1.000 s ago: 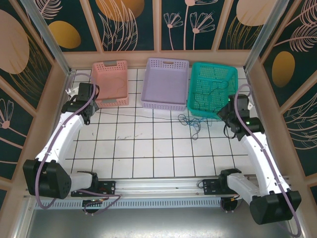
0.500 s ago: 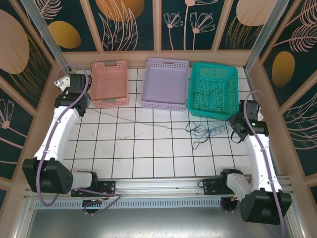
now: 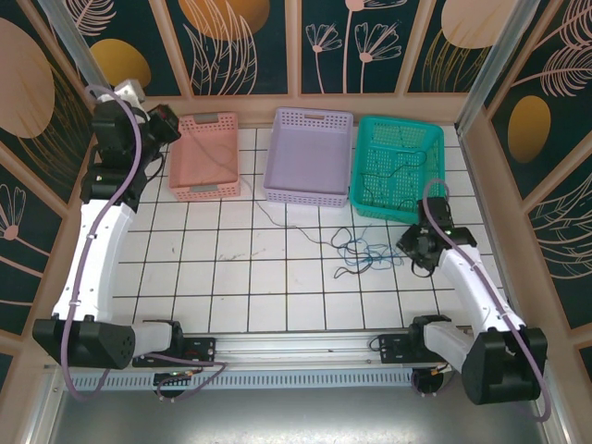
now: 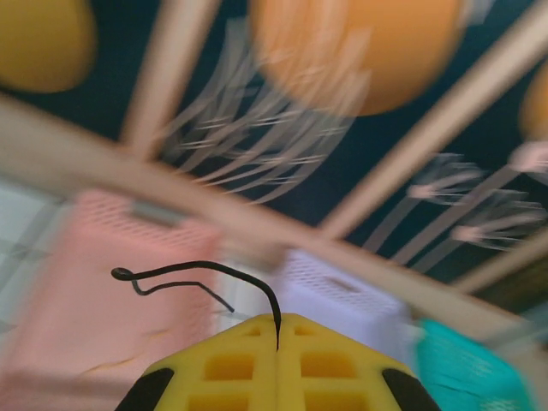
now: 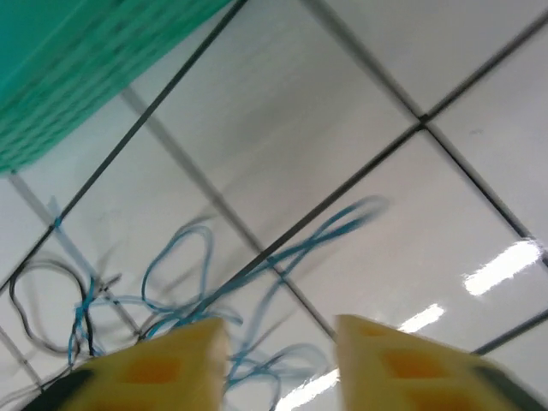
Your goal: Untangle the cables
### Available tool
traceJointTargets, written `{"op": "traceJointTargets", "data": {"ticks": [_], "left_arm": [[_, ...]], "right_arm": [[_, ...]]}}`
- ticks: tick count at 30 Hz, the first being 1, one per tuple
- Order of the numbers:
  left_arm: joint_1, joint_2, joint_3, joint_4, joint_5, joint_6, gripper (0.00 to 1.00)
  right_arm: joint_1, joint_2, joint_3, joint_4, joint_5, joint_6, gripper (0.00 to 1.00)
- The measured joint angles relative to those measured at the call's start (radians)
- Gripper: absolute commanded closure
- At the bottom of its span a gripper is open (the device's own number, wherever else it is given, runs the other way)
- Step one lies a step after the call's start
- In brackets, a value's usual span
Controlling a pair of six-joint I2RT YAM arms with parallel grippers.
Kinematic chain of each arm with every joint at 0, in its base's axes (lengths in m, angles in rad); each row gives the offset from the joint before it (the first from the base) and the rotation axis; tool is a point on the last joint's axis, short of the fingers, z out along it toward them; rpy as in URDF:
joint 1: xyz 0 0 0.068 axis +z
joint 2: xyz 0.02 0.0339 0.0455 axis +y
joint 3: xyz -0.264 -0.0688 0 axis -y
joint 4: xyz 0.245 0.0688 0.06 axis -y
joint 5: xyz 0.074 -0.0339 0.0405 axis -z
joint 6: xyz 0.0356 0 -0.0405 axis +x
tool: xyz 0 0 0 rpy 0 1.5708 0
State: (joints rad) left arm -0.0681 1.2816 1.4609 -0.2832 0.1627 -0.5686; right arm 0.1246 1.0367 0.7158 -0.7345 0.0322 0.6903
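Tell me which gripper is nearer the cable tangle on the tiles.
Right. The right gripper hangs open just beside the cable tangle. The left gripper is far off, raised by the pink basket, shut on a black strand.

Cables [image 3: 363, 254]: blue and black strands.
Table [image 3: 231, 277]: white tiles, dark grid lines.
Pink basket [image 3: 208, 159], lavender basket [image 3: 309, 153], teal basket [image 3: 400, 125]: perforated.
Walls [image 3: 370, 46]: dark teal, gold discs, pale leaf outlines.
Left gripper [image 4: 278, 318], right gripper [image 5: 281, 334]: yellow.

words: none can be read | numbers: none | labels, brands, signs: none can be read anywhere
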Motion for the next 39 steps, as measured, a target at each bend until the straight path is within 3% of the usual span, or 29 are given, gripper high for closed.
{"op": "traceJointTargets", "data": {"ticks": [6, 11, 19, 22, 24, 27, 31, 32, 36, 39], "left_arm": [[-0.043, 0.024, 0.027, 0.168, 0.311, -0.019, 1.00], [-0.101, 0.069, 0.066, 0.212, 0.435, -0.020, 1.00], [-0.142, 0.115, 0.135, 0.241, 0.503, -0.054, 1.00], [-0.142, 0.115, 0.142, 0.249, 0.511, -0.065, 1.00], [-0.142, 0.115, 0.142, 0.252, 0.514, -0.070, 1.00], [-0.142, 0.115, 0.142, 0.253, 0.513, -0.076, 1.00], [-0.144, 0.114, 0.142, 0.251, 0.503, -0.080, 1.00], [-0.144, 0.114, 0.142, 0.246, 0.495, -0.080, 0.97], [-0.147, 0.111, 0.144, 0.180, 0.402, -0.079, 0.44], [-0.148, 0.108, 0.140, 0.109, 0.300, -0.087, 0.23]], "right_arm": [[0.224, -0.071, 0.087, 0.061, 0.065, -0.075, 0.37], [0.380, -0.068, 0.226, 0.210, 0.055, -0.188, 0.29], [0.661, 0.290, 0.386, 0.449, -0.066, -0.351, 0.26], [0.709, 0.417, 0.431, 0.505, -0.075, -0.385, 0.26], [0.711, 0.483, 0.469, 0.531, -0.067, -0.396, 0.31], [0.697, 0.577, 0.545, 0.561, -0.060, -0.396, 0.47], [0.674, 0.662, 0.621, 0.594, -0.063, -0.393, 0.99], [0.670, 0.667, 0.630, 0.595, -0.065, -0.388, 1.00], [0.658, 0.669, 0.705, 0.565, -0.096, -0.340, 1.00], [0.650, 0.669, 0.799, 0.536, -0.129, -0.288, 1.00]]}}
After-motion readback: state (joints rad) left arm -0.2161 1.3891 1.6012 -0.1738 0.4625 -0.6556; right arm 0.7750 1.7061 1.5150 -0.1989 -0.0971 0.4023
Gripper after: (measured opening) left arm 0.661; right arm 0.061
